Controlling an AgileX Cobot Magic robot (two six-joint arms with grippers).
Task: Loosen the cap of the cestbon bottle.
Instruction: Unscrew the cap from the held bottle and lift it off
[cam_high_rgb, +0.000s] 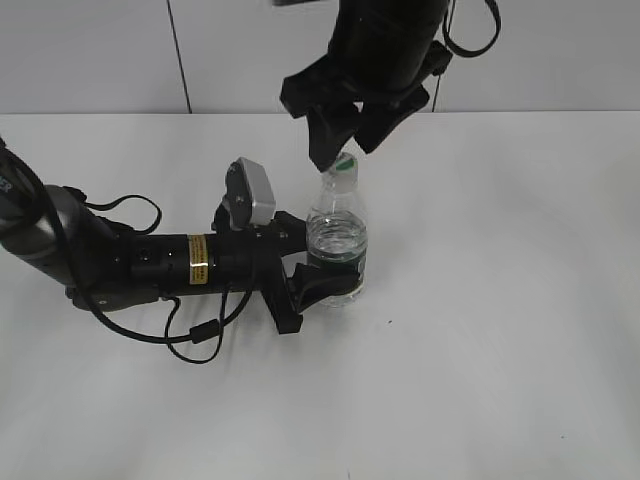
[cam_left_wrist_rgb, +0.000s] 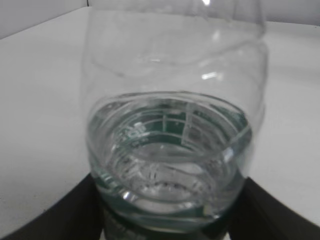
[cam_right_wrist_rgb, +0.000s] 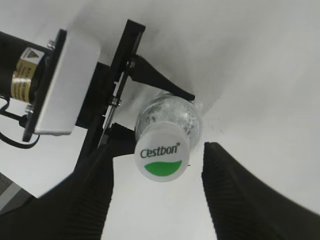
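- Bottle (cam_high_rgb: 337, 240) stood upright on the white bench (cam_high_rgb: 500, 330), part full of water, long axis vertical.
- Left gripper (cam_high_rgb: 322, 272) lay low along the bench, closed around the bottle's lower body at the label band, steadying it.
- Right gripper (cam_high_rgb: 342, 135) hung directly above, jaws spread and holding nothing.
- Cap (cam_right_wrist_rgb: 161, 152) sat between the right gripper's fingers (cam_right_wrist_rgb: 240, 200) in the wrist view, clear gap on each side; no contact.
- Judgement: right arm nearer the cap; needs a straight descent along the bottle's axis, then close.
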